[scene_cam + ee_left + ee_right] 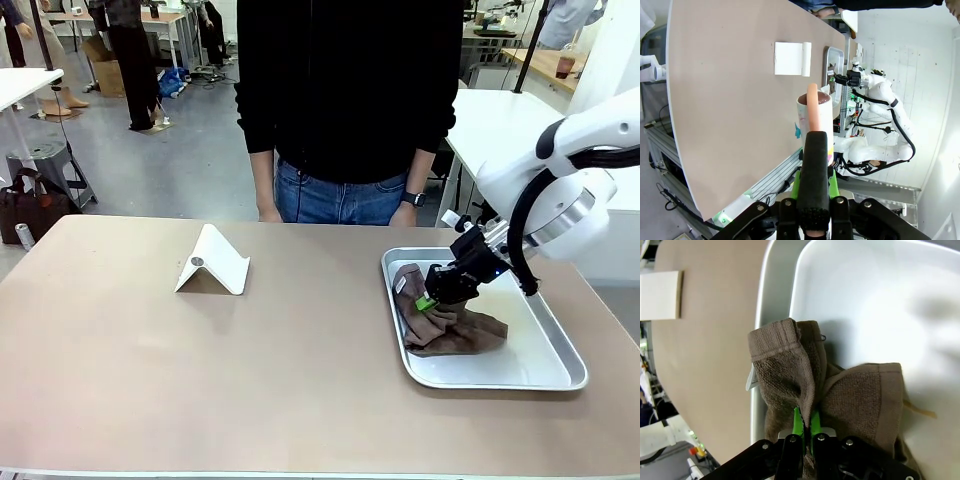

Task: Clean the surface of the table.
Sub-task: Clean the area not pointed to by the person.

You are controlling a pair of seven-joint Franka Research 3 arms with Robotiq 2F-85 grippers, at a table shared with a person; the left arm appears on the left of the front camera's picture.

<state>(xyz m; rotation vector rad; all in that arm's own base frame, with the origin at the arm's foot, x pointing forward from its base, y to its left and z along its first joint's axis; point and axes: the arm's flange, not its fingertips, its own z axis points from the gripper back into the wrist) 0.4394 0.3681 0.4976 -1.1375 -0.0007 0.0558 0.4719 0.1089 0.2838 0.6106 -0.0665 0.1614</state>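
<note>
Right wrist view is showing the right gripper pinching shut on a fold of the brown cloth lying in the metal tray, likely taking it up as the wiper. The left gripper is clamping a white mug by its handle, apparently holding it off the table to free the top. A white folded stand is sitting on the table's left half, obstructing a full sweep. A person is standing at the far edge.
</note>
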